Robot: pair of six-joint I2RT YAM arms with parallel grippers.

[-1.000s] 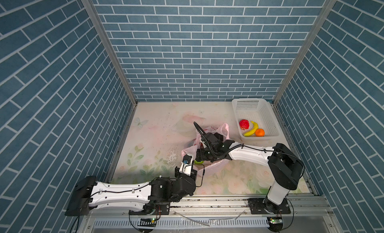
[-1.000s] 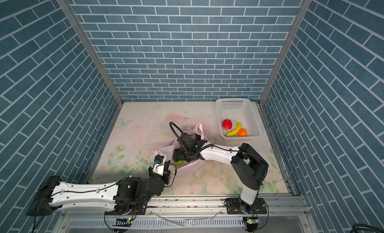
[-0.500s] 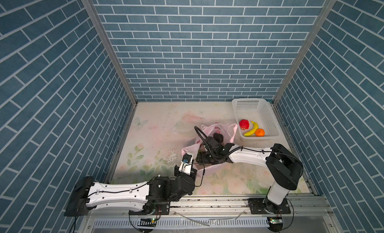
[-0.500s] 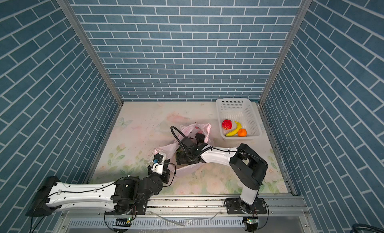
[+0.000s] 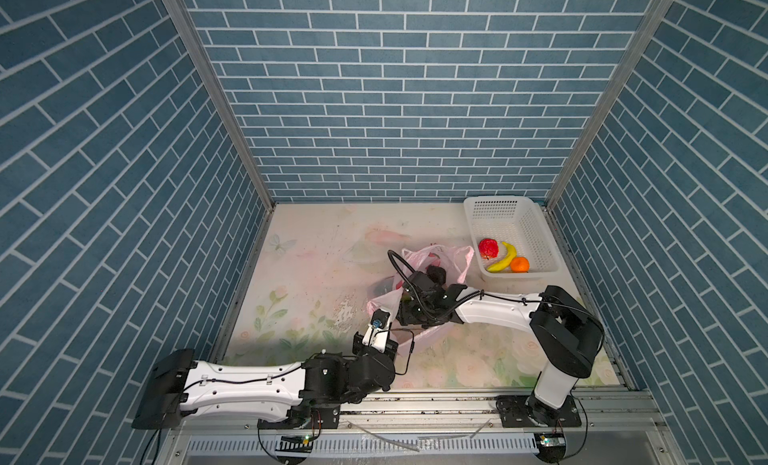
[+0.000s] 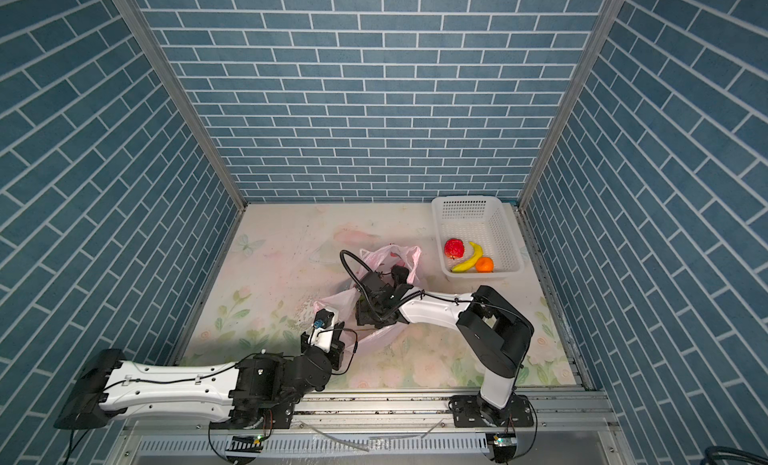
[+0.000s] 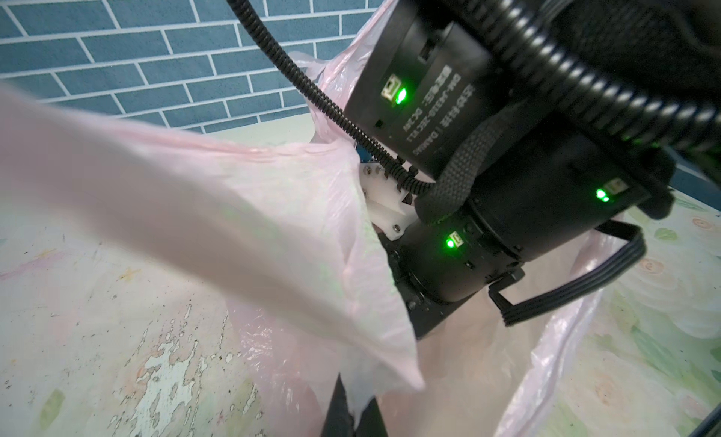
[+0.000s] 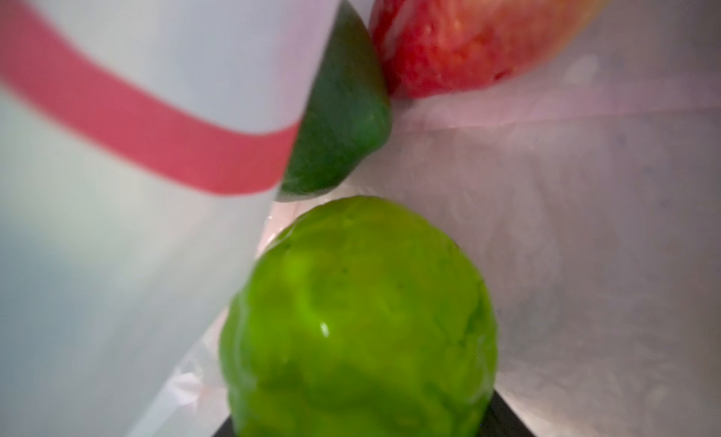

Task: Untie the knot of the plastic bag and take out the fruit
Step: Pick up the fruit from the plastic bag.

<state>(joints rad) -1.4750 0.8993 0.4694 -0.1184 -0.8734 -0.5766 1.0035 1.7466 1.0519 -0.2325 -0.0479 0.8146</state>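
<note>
The left gripper (image 5: 379,312), jaws closed, pinches the bag (image 5: 455,255) at its 7 o'clock edge, mid-table (image 5: 316,284). Inside the bag, the right gripper (image 8: 359,431) flanks a green fruit (image 8: 359,318); whether it grips cannot be told. An avocado (image 8: 343,115) and apple (image 8: 468,37) lie beyond. At the bag's 2 o'clock, the basket (image 5: 494,211) holds a strawberry (image 5: 488,247), banana (image 5: 503,257) and orange (image 5: 519,264).

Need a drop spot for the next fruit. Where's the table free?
Bare mat between the plastic bag and the left wall, and behind the bag to the back wall. The basket is bare in its far half. Crowded: around the bag, where left arm and right arm meet; the basket's near end holds fruit.
</note>
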